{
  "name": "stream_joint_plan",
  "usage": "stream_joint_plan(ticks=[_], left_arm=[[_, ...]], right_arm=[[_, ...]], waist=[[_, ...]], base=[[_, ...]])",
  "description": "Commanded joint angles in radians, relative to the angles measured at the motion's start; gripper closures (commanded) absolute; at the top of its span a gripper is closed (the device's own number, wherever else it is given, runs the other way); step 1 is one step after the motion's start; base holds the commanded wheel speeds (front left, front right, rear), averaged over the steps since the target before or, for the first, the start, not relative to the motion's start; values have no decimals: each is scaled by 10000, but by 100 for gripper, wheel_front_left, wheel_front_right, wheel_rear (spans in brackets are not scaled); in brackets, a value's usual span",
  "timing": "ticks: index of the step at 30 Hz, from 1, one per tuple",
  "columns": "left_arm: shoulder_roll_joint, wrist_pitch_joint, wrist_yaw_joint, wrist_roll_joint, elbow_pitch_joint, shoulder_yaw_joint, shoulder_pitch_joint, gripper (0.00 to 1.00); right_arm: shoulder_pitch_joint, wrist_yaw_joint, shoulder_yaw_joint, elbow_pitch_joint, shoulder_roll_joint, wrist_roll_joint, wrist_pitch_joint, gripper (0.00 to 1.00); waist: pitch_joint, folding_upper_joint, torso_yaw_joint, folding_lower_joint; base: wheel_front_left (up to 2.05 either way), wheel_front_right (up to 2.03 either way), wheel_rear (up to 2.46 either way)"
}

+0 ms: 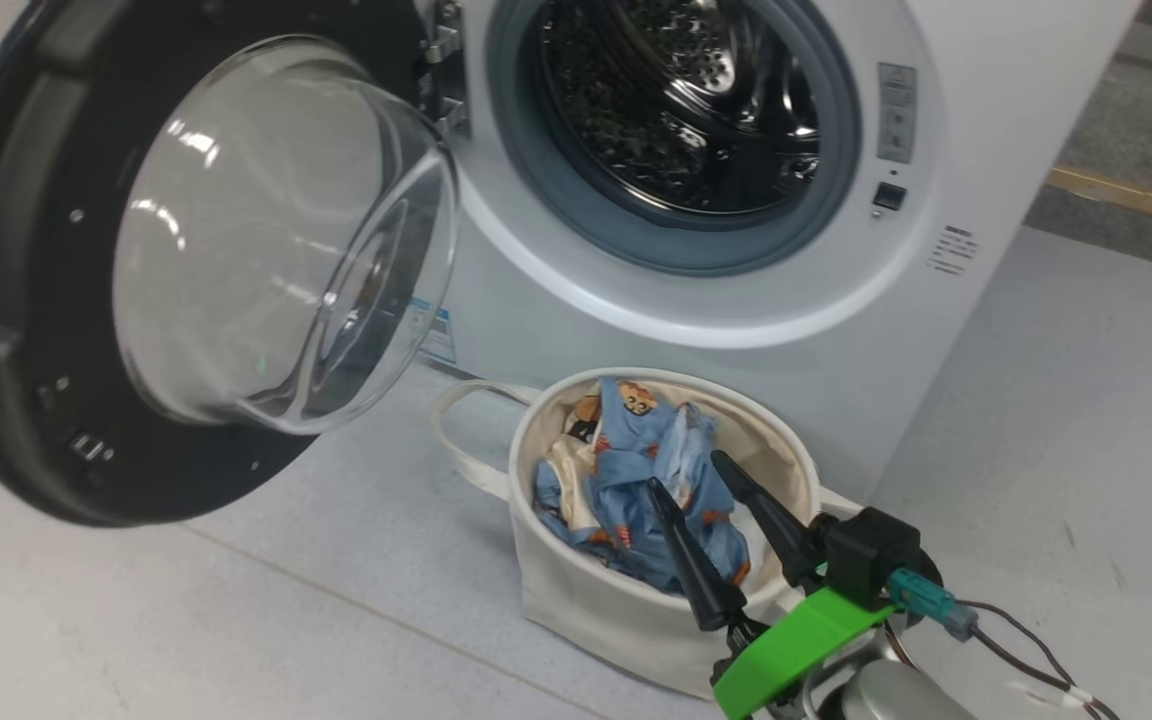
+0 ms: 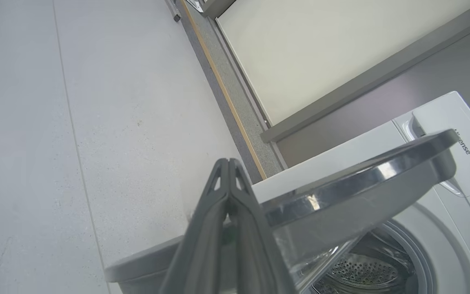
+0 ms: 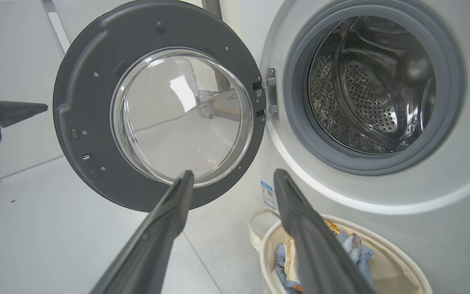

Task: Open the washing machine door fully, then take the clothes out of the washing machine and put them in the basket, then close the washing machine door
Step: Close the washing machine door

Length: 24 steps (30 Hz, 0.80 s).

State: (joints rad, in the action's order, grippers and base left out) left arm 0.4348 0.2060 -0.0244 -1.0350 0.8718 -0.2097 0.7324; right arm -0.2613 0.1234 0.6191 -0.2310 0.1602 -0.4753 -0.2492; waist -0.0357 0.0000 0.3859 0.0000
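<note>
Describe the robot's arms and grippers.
The right gripper has two long, black, tapering jaws on a black block, a bright green bracket, a teal plug with thin dark cables and a silver-grey forearm. The left gripper has dark jaws with triangular cut-outs near the tips.

In the basket (image 1: 596, 600) before the washing machine (image 1: 836, 330) lie the clothes (image 1: 626, 470), right gripper (image 1: 686, 470) parted above.

Door (image 1: 6, 300) cropped at top edge
</note>
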Motion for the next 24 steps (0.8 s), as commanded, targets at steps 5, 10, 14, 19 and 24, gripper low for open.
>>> stream_joint_plan(ticks=[5, 10, 14, 19, 24], left_arm=[[526, 372, -493, -183, 756, -153, 1009, 100], [467, 848, -818, -51, 1135, 313, 1213, 100], [277, 1285, -995, 118, 887, 890, 1124, 100], [-86, 2059, -1055, 177, -335, 1869, 512, 100], [-227, 2377, -1059, -145, -1772, 2310, -287, 100]], right_arm=[[-299, 73, 54, 392, 59, 93, -35, 0], [-286, 73, 11, 452, 91, 103, -1, 0], [-229, 73, -65, 469, 76, 118, -3, 0], [-150, 73, -154, 484, -11, 126, -31, 0], [-69, 73, -243, 487, -80, 130, -61, 0]], waist=[[75, 0, -299, 0], [114, 0, -337, 0], [114, 0, -265, 0], [31, 0, -114, 0], [-52, 0, -54, 0]], base=[[0, 0, 0], [0, 0, 0], [0, 0, 0], [0, 0, 0], [0, 0, 0]])
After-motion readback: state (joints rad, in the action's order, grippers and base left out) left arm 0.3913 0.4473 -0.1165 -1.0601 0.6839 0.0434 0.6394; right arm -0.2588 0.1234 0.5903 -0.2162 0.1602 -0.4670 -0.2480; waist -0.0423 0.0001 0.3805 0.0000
